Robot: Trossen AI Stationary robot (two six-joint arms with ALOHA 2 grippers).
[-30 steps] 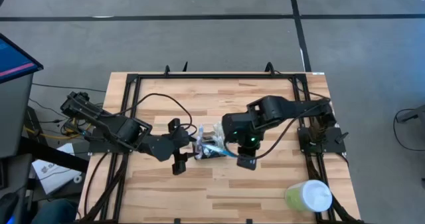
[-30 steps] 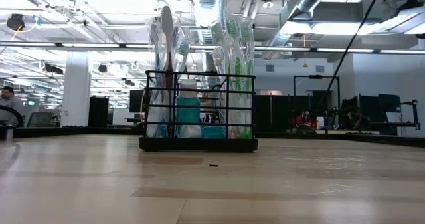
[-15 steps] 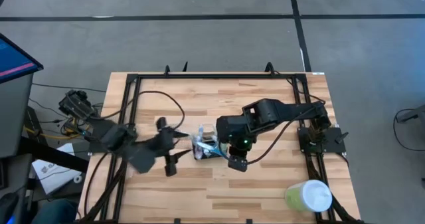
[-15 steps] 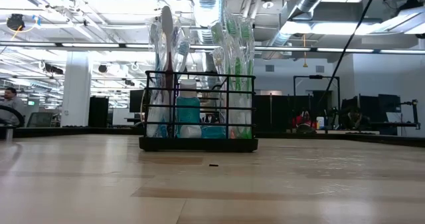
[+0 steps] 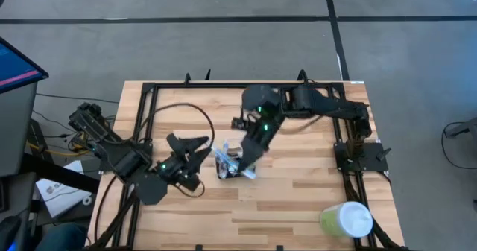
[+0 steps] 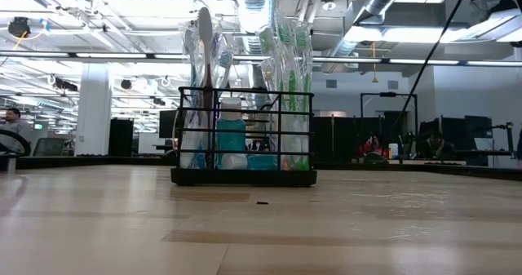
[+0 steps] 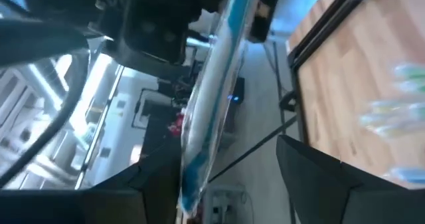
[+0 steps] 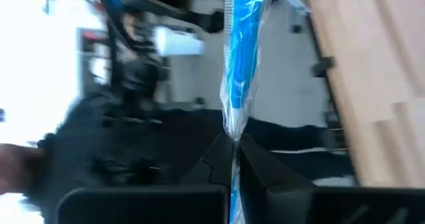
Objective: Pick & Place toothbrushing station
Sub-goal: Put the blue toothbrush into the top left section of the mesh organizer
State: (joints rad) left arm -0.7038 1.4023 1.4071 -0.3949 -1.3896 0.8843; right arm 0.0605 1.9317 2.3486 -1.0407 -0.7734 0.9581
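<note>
The toothbrushing station (image 6: pixel 243 136), a black wire holder full of wrapped toothbrushes and a teal tube, stands on its base mid-table (image 5: pixel 228 163). My right gripper (image 5: pixel 246 160) hangs just right of it, shut on a blue-and-white wrapped toothbrush (image 8: pixel 242 51). My left gripper (image 5: pixel 194 161) is left of the station, level and open. In its wrist view its fingers (image 7: pixel 312 177) stand wide apart, and the wrapped toothbrush (image 7: pixel 206 98) reaches in between them, untouched. Neither gripper shows in the low view. My right gripper pinches one end of the toothbrush's clear wrapper (image 8: pixel 233 129) between its two shut fingers (image 8: pixel 219 159). The fingers lie along the toothbrush, which sticks straight out beyond the fingertips. It is up in the air, clear of the table; its far end is out of the picture.
A pale green cup with a white lid (image 5: pixel 346 221) stands at the table's near right corner. Black frame rails (image 5: pixel 149 94) run along the table's edges, with cables on the left. Bare wood lies before the station (image 6: pixel 261 226). A person (image 6: pixel 10 116) sits far off in the room.
My right arm has swung up and toward the far edge, its wrist turning, carrying the wrapped toothbrush from lying level beside the station to pointing along the fingers. My left gripper has risen and rolled over. The station has stayed put.
</note>
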